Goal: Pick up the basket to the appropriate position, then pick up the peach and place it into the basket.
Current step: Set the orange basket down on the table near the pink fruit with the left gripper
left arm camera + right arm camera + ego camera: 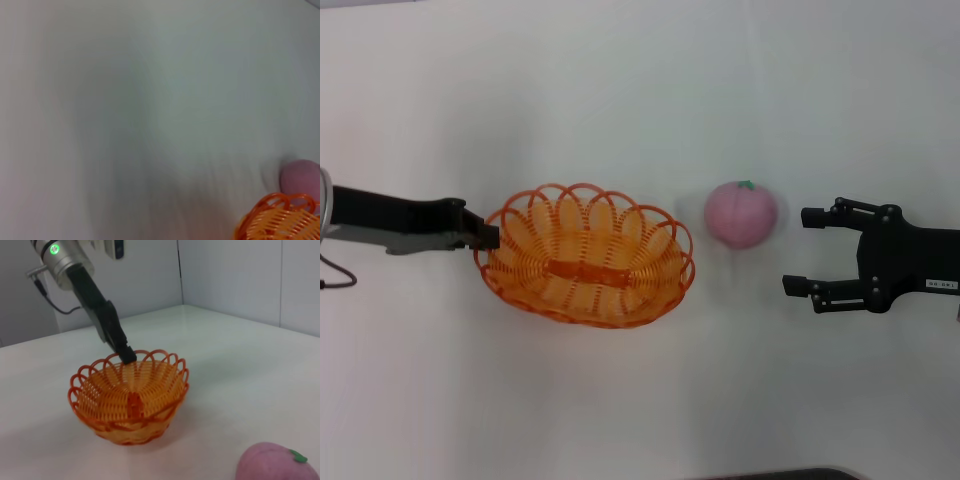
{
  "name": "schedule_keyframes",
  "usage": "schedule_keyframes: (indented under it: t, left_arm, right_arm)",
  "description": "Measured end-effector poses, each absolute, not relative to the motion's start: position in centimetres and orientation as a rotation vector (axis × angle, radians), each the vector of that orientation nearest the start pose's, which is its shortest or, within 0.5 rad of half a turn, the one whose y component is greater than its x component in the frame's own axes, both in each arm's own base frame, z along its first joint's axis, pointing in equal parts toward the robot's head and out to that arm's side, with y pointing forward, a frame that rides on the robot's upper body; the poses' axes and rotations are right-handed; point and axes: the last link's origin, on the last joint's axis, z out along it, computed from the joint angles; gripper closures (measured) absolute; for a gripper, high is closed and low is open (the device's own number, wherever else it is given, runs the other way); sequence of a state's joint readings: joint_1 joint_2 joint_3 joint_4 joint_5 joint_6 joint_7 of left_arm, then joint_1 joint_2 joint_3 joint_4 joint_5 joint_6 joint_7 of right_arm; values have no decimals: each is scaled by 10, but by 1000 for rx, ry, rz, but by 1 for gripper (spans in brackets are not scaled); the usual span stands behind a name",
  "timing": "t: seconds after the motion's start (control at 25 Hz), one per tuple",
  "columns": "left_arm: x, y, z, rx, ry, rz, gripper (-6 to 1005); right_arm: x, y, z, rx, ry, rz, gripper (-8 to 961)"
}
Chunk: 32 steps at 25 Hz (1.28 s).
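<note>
currently the orange wire-loop basket [585,268] sits on the white tabletop [640,90], roughly centre of the head view. left pincer [488,236] is at the basket's left rim, its dark tip touching or pinching one scalloped loop; the right wrist view shows the tip [126,355] meeting the rim, but i cannot tell whether the fingers are clenched on it. judgement: contact at the rim suits dragging or lifting the basket into place, closer to the peach.

pink toy peach [741,213], green leaf mark up, rests on the tabletop just right of the basket, apart from it. right pincer [809,250] hovers to the right of the peach, fingers spread and released, holding nothing, mouth facing the peach. judgement: staged for the pick once the basket settles.

writing: a small white label on the right pincer body, not legible. green indicator light on the left wrist housing [53,248].
</note>
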State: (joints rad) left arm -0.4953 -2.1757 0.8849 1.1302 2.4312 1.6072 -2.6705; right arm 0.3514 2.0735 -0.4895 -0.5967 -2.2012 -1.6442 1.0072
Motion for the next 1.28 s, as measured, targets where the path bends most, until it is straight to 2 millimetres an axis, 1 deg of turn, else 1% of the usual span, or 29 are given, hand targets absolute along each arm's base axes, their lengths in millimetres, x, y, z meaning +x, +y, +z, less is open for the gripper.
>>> schedule_keyframes:
  t: [0.36,0.8,1.12,1.28]
  left_arm:
    - [-259,316,0,-2226,-1929,-207,953]
    - [-276,306,0,-2136,-1972,-280,948]
    - [-278,303,-3,-2136,-1965,-270,944]
    - [-280,301,-4,-2119,-1976,-294,942]
  right_arm:
    - [336,254,0,-2708,497,562,3]
    - [337,253,-1,-2699,508,560,6]
    - [337,253,-2,-2699,506,560,9]
    - [337,252,-2,-2698,510,560,10]
